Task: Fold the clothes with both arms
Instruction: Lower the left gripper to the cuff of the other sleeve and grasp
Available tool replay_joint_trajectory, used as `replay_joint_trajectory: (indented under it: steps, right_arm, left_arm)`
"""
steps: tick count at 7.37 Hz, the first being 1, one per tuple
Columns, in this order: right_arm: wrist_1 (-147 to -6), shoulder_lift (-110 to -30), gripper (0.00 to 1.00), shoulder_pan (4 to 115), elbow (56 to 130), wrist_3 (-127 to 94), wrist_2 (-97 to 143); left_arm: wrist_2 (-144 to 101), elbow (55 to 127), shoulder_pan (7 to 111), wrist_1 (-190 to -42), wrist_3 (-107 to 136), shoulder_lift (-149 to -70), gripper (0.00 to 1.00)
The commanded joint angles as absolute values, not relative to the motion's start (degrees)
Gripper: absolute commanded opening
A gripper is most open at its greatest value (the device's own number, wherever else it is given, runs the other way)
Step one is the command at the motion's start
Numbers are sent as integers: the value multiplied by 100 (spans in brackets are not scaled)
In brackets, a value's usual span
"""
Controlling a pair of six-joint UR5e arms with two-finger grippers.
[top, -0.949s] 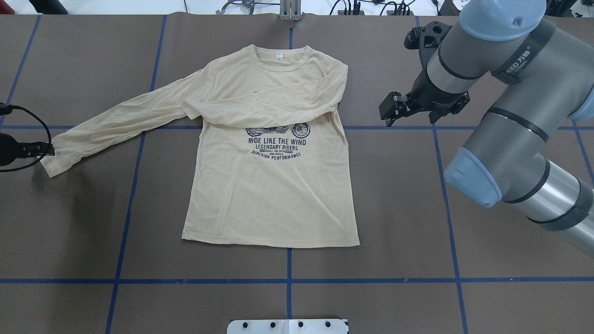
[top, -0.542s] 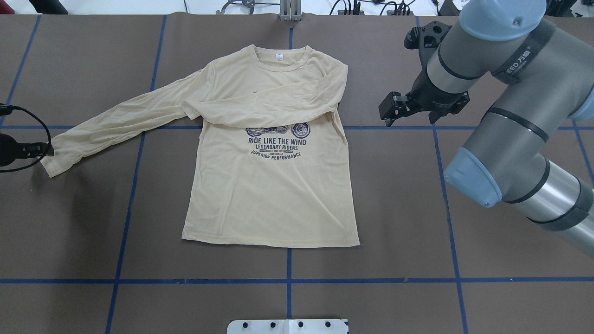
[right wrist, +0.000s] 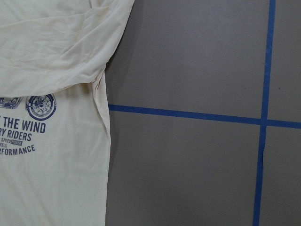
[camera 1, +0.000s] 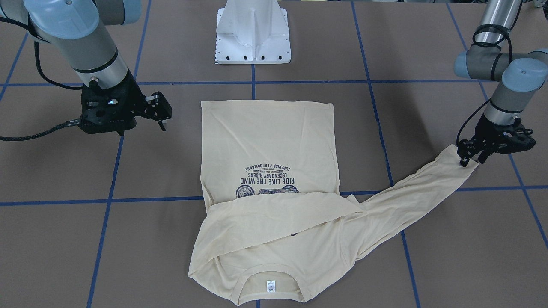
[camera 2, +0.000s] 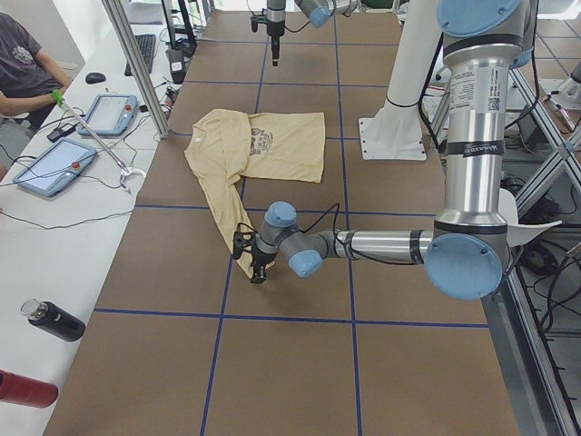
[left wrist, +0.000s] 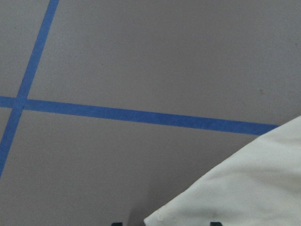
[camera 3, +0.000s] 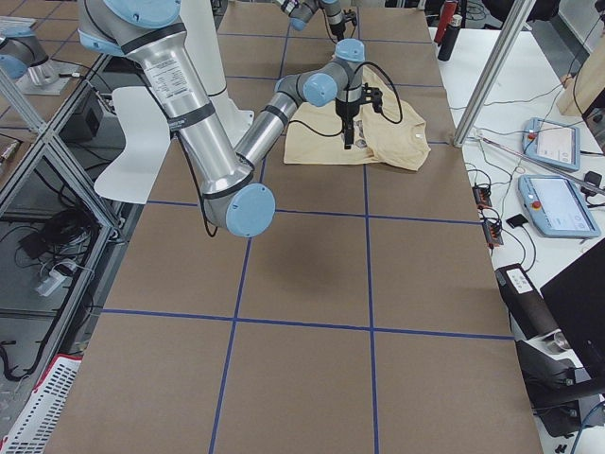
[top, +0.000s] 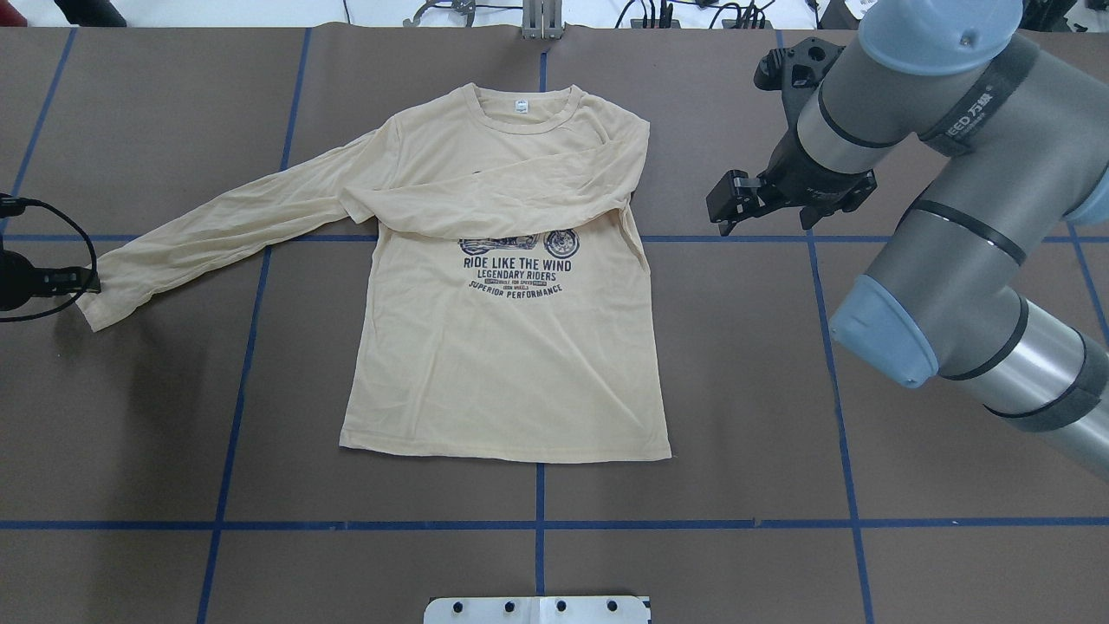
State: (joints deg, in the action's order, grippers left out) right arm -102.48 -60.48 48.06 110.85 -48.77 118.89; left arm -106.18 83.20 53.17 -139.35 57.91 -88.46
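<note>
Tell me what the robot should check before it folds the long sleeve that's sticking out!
1. Is the left claw at the cuff of the outstretched sleeve? ok.
2. Does the cuff corner sit inside the open left claw, in the wrist view? ok.
3. Is the folded sleeve lying across the chest? ok.
4. Is the right claw clear of the shirt? ok.
5. Is the shirt body flat? ok.
6. Is the right claw open? ok.

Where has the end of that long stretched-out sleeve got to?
In the overhead view the cuff lies on the table near its left edge, right at the left fingers, stretched well away from the shirt.
</note>
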Motion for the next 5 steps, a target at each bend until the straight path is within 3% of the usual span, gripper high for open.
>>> replay_joint_trajectory:
  steps: [1, 3, 5]
  right_arm:
    - [-10248, -6056, 100, 4808, 11109, -4878, 11892]
    - [-10248, -6064, 100, 4808, 11101, -4869, 11900]
    - [-10248, -6073, 100, 4816, 11101, -4869, 11900]
  left_arm:
    - [-10608, 8332, 5317, -13922, 5792, -8859, 28]
    - [-10617, 8402, 5317, -13904, 5792, -8868, 0]
    - [-10626, 8577, 5317, -13869, 5792, -8859, 0]
